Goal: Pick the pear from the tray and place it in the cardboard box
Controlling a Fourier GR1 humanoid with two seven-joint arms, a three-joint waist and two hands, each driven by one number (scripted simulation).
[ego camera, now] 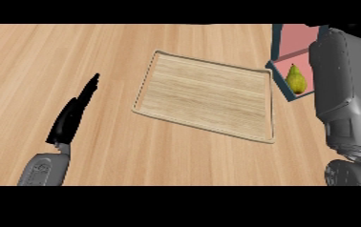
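inside box [285, 59]: pear [295, 79] (upright)

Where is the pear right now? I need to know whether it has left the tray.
In the head view the pear lies inside the pink-lined box at the right, just past the wooden tray's right rim and beside the right forearm.

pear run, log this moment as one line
pear: in box | tray: bare | left robot hand: open, resting on counter | right robot hand: not visible
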